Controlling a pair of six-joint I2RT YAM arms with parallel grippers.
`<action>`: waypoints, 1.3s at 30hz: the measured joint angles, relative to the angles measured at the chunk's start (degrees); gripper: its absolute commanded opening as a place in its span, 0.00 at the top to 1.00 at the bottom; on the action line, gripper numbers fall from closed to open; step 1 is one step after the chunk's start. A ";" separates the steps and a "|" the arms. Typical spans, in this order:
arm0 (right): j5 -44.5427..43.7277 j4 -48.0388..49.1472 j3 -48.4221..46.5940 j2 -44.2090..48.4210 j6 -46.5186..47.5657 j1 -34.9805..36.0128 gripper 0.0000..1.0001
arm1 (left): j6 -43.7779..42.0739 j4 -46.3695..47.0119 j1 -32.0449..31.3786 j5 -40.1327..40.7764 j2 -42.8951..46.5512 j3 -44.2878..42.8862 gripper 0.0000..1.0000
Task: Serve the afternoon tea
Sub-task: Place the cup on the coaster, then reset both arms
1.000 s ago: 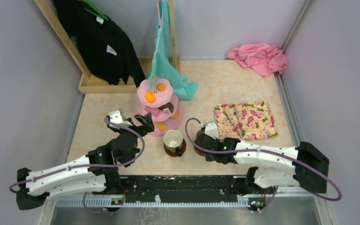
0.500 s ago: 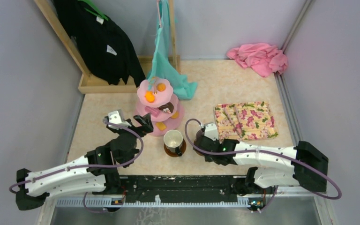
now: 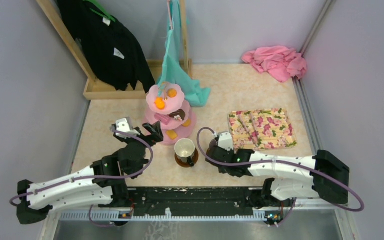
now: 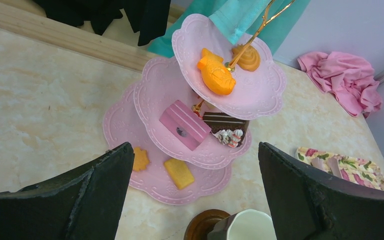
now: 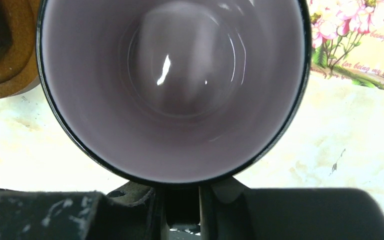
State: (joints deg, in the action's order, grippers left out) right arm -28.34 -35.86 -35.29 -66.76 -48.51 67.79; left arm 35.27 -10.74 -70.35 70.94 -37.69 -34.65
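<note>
The pink three-tier stand point(image 4: 155, 95) holds orange cakes point(image 4: 215, 75) on top, a pink cake point(image 4: 185, 125) and a brown cake point(image 4: 225, 127) on the middle tier, and yellow pieces point(image 4: 178, 172) on the bottom tier. My left gripper point(image 3: 147, 132) hangs open just in front and left of the stand, holding nothing. The grey mug point(image 3: 185, 149) stands on a brown disc point(image 4: 205, 227). My right gripper point(image 5: 180, 192) is shut on the handle of the black white-lined mug point(image 5: 175, 75), which is beside the second brown disc point(image 5: 5, 55). From above, the wrist hides most of this mug.
Folded floral cloths point(image 3: 262, 129) lie right of the right gripper. A pink cloth point(image 3: 276, 61) sits in the far right corner. Teal fabric point(image 3: 180, 65) hangs behind the stand, next to a wooden rack with a black garment point(image 3: 107, 45). Walls close both sides.
The right arm has shifted very slightly with the black mug in its grip. The left arm, the stand and the grey mug have not moved.
</note>
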 measured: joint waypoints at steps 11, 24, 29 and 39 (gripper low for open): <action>-0.04 -1.03 0.00 -0.17 -0.59 0.35 0.56 | 0.52 -0.57 0.00 0.00 0.00 0.00 0.02; -2.62 -6.84 -4.87 -0.13 -0.92 4.37 0.04 | -1.64 -2.62 0.00 0.39 -0.96 -4.00 0.00; -4.20 -9.66 -9.92 1.03 -0.50 6.40 0.01 | -7.02 -0.13 0.00 0.98 -2.78 -9.31 0.00; -11.63 -14.75 -25.24 2.56 6.21 7.10 0.01 | -40.22 34.75 0.46 1.25 -7.93 -13.97 0.01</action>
State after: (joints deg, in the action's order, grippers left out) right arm -39.97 -50.61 -60.53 -64.20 -42.30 74.89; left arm -4.95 24.01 -69.89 72.18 -45.63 -48.62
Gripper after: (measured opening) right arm 0.987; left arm 0.996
